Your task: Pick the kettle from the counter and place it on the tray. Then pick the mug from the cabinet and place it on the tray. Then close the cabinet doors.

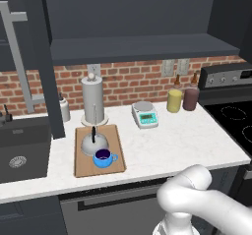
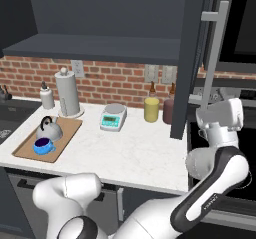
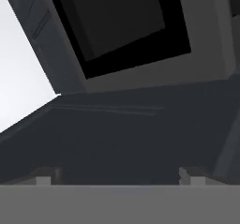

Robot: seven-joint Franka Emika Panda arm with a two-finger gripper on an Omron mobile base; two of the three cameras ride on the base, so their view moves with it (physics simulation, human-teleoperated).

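Two task items, the low grey metal kettle [image 1: 94, 143] and small blue mug [image 1: 104, 158], sit on the light-brown wooden tray [image 1: 81, 167]; both navy cabinet doors [image 2: 192, 58] stand open. Gripper spread: cannot tell.

Blue mug [image 1: 103, 158], grey kettle [image 1: 93, 143]

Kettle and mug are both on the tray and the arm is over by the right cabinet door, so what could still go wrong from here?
1. Both cabinet doors stand open; the claw sits beside the right door's bar handle and could slip off while pushing.
2. The left door remains, and reaching it could sweep the arm over the kettle and mug.
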